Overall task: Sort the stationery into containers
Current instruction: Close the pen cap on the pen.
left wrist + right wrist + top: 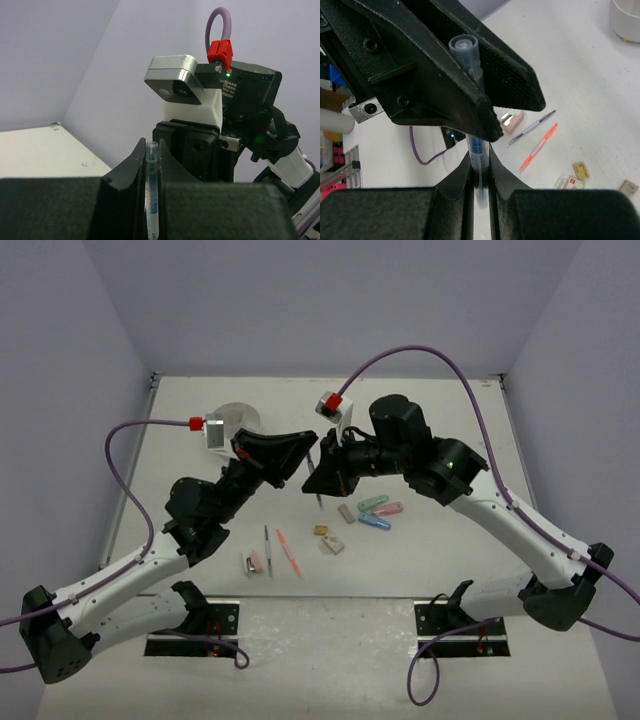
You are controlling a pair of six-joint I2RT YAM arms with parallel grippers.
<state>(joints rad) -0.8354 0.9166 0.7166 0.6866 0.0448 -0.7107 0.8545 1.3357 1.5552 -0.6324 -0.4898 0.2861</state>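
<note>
Left gripper (306, 447) and right gripper (321, 480) both pinch one blue pen (478, 156) in mid-air above the table (450, 420). Only the wrist views reveal that double grip; overhead, just the pen's middle and lower tip show. It stands near upright, clear end up. The white dish (241, 417) is half hidden behind the left wrist camera (215, 432); the loose erasers (334, 545) are small but easy to distinguish.

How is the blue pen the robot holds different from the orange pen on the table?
The blue pen stands nearly upright in the air; the orange pen lies flat on the table. The left hand and right hand both pinch the blue pen; nothing touches the orange pen. Both are long and thin.
</note>
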